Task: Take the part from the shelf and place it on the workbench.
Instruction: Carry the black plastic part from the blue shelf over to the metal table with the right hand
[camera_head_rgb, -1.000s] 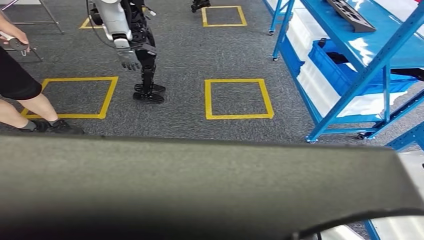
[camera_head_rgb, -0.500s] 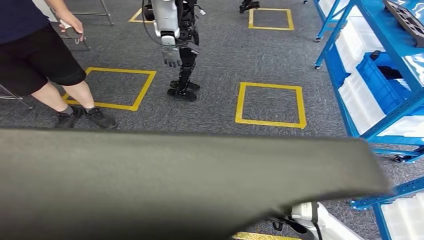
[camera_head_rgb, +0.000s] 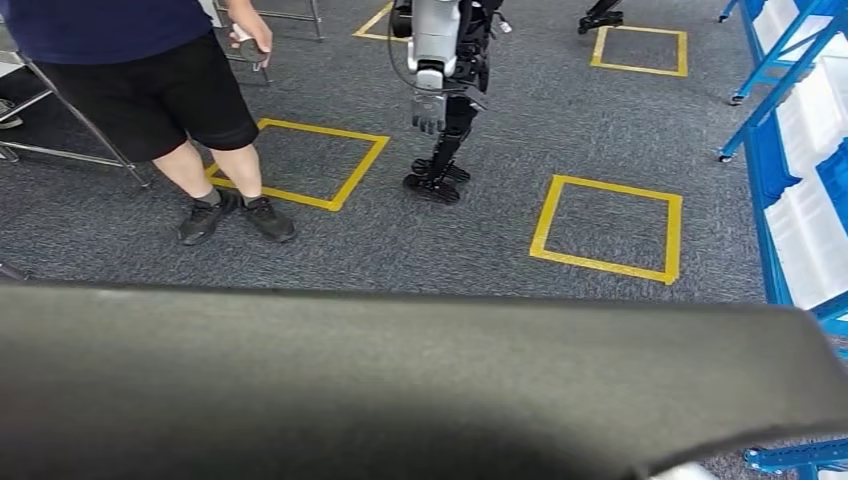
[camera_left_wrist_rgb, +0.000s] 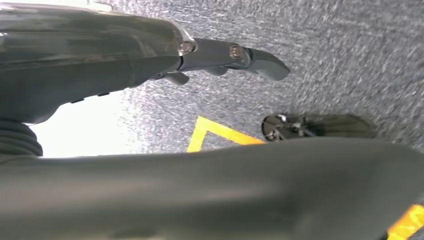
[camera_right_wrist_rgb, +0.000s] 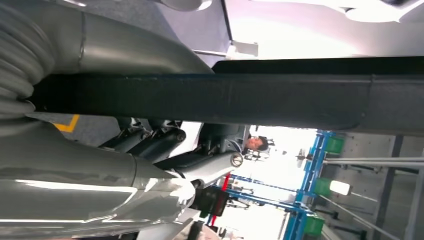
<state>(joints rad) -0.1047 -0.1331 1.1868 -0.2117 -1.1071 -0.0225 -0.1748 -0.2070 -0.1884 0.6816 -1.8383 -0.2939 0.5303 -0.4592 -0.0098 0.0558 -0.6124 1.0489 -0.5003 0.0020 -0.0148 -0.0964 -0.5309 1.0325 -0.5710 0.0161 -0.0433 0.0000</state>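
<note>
Two hands carry the part (camera_head_rgb: 400, 380), we judge: it is off the shelf (camera_head_rgb: 790, 150) and lies as a broad dark panel across the whole 6 o'clock half of the head view, close under the camera. In the left wrist view the left hand (camera_left_wrist_rgb: 150, 55) lies against the part (camera_left_wrist_rgb: 225, 185) with its fingers (camera_left_wrist_rgb: 260, 57) reaching out past the edge; in the right wrist view the right hand (camera_right_wrist_rgb: 100, 145) clasps the dark edge (camera_right_wrist_rgb: 225, 97) between thumb and fingers. So both hands grip the part.

We read this step as the walk to the workbench, which we cannot see yet. To do it well we keep the part level, both grips firm, and turn slowly, since the panel hides the floor at our feet. A person (camera_head_rgb: 150, 80) stands at 10 o'clock and another robot (camera_head_rgb: 440, 80) at 12 o'clock; we give both room.

Its long axis runs from 9 o'clock to 3 o'clock, flat, with the rounded end at 3 o'clock.
</note>
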